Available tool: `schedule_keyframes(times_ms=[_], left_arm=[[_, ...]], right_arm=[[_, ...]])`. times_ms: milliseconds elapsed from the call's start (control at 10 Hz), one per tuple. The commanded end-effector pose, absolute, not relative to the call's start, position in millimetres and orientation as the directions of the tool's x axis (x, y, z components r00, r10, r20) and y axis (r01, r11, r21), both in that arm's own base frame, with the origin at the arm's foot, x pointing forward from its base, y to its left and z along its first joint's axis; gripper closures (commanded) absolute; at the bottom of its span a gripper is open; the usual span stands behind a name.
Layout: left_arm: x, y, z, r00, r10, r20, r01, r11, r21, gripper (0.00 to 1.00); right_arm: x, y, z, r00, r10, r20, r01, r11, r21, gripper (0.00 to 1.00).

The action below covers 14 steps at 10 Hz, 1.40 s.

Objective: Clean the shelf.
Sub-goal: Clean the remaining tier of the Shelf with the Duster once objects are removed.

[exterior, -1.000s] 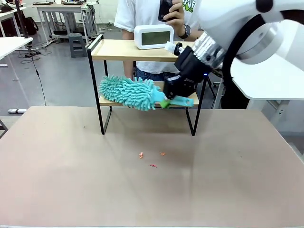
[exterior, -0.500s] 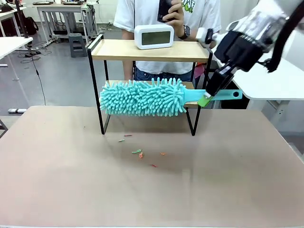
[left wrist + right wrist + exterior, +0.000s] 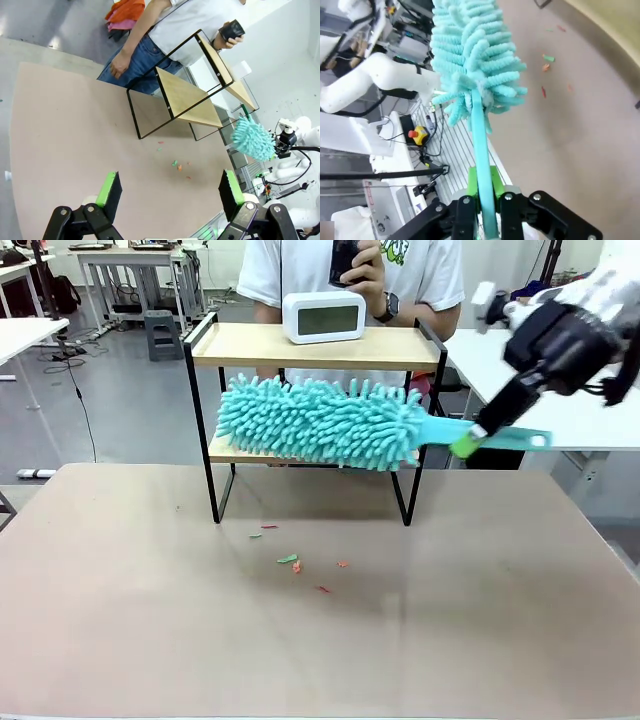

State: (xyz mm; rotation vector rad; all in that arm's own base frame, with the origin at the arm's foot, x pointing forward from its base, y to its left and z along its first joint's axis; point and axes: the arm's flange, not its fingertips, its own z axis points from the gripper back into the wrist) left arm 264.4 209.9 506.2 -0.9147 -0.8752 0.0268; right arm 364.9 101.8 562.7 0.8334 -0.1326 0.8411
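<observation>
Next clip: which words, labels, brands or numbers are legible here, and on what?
No text can be read.
The green print on the person's white shirt: cut off at the top edge, unreadable.
The white clock on the shelf: display shows no legible digits.
The teal duster: no label seen.

The tan desk [image 3: 140,640] carries the shelf [image 3: 250,345] at its far middle and small coloured scraps [image 3: 296,563] just in front of it; a white clock [image 3: 323,317] stands on the shelf's top board
</observation>
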Motion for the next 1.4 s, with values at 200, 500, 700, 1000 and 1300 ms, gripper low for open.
schedule_keyframes(times_ms=[200, 500, 700, 1000, 1300], left_arm=[[265.1, 207.7, 505.9, 0.646, 0.369, 0.668, 0.352, 0.632, -0.690, 0.00], [265.1, 207.7, 505.9, 0.646, 0.369, 0.668, 0.352, 0.632, -0.690, 0.00], [265.1, 207.7, 505.9, 0.646, 0.369, 0.668, 0.352, 0.632, -0.690, 0.00], [265.1, 207.7, 505.9, 0.646, 0.369, 0.668, 0.352, 0.632, -0.690, 0.00], [265.1, 207.7, 505.9, 0.646, 0.369, 0.668, 0.352, 0.632, -0.690, 0.00]], right_arm=[[256.9, -24.3, 588.5, 0.731, 0.268, 0.628, -0.670, 0.456, 0.585, 0.88], [205.6, -71.7, 561.2, 0.802, -0.282, 0.527, -0.258, 0.632, 0.731, 0.88], [232.9, -76.2, 516.8, 0.794, -0.581, 0.177, 0.228, 0.555, 0.800, 0.88], [208.5, -101.1, 571.2, 0.854, -0.174, 0.490, -0.285, 0.632, 0.721, 0.88], [208.5, -101.1, 571.2, 0.854, -0.174, 0.490, -0.285, 0.632, 0.721, 0.88]])
